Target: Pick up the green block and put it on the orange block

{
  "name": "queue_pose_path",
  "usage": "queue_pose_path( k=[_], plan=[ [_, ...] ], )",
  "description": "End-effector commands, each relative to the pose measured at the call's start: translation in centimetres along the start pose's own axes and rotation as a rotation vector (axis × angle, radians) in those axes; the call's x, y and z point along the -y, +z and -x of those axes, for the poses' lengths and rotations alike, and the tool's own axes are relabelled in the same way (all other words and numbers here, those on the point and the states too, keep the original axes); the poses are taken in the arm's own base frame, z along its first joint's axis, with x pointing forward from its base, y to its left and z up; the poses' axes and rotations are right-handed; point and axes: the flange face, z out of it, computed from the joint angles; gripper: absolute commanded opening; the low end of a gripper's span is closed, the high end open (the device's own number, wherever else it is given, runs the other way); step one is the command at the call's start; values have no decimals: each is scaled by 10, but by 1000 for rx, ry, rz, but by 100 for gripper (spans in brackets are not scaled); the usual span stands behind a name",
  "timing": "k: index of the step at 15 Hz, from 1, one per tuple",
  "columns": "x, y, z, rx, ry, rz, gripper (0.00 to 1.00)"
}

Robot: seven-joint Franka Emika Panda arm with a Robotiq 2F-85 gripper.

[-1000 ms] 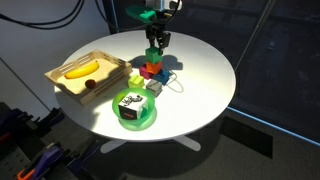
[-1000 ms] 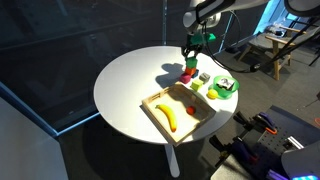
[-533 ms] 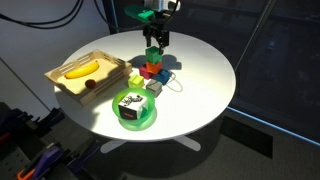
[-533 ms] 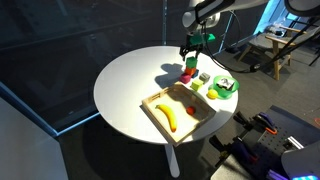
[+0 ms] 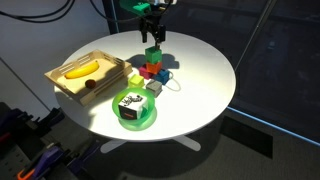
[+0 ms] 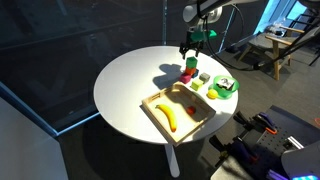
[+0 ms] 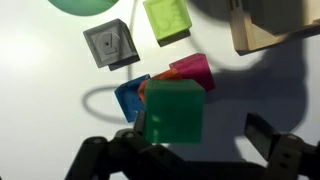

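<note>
The green block (image 5: 153,55) rests on the orange block (image 5: 150,70) toward the worktop's (image 5: 205,85) far side, the claw (image 5: 152,37) hovers above it wide open and empty, so placing looks done and a straight lift clear is next.

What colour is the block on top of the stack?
The top block is bright green, clearest in the wrist view.

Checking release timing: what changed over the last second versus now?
The gripper was down around the green block and has risen clear of it. In the wrist view the jaws stand open on either side, so the block is let go. The green block has not moved and sits on the orange block. The blue block, tray and bowl are unchanged.
</note>
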Motion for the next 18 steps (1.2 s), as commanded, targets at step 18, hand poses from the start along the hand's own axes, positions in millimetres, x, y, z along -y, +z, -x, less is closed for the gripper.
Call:
queue_pose_path(
  k=[18],
  plan=[
    [30,-121,165,92,-302,56,100]
  ],
)
